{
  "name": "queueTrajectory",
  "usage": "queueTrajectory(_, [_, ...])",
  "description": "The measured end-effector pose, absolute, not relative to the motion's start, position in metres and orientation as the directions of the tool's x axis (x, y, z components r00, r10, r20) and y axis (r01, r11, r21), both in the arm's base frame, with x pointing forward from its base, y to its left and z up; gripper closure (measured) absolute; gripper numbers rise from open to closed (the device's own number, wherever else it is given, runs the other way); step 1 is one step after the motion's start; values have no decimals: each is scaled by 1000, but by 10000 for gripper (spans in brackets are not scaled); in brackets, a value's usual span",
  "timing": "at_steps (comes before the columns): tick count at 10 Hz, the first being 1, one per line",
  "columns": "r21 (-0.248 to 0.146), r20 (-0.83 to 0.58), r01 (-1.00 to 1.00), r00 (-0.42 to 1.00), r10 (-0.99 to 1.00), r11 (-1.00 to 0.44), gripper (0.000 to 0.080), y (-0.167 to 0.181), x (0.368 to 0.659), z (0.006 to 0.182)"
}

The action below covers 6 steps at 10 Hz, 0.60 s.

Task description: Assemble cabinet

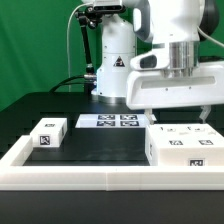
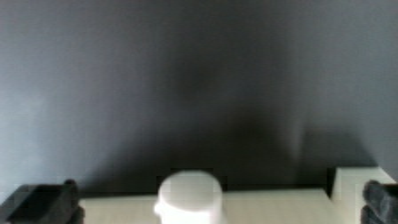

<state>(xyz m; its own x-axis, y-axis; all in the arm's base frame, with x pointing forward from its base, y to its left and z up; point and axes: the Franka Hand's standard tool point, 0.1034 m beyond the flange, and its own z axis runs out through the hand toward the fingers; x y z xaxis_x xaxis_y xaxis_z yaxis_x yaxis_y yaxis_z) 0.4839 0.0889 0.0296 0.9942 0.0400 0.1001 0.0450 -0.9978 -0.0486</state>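
From the exterior view, my gripper (image 1: 177, 116) hangs with its jaws spread wide, just behind the cabinet shell (image 1: 178, 146). The shell sits at that view's right, near the white rim (image 1: 90, 172). Its long axis runs left to right, the same line the jaws open along. A drawer block (image 1: 48, 133) lies well apart at the left, beyond the marker board (image 1: 108, 121).

From the wrist view, the dark fingertips (image 2: 43, 204) stand apart with a rounded white part (image 2: 191, 194) between them. I cannot tell which piece it is.
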Motion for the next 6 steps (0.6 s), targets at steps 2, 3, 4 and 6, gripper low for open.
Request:
queueTrajectory(2, [-40,114,65,992,60,-997,3,77,484,18])
queueTrajectory(3, [-39,110,71,992,67,-997,3,76,482,15])
queueTrajectory(4, [-39,112,74,991,69,-996,3,77,483,16])
queueTrajectory(6, [-39,111,78,991,74,-996,3,77,483,15])
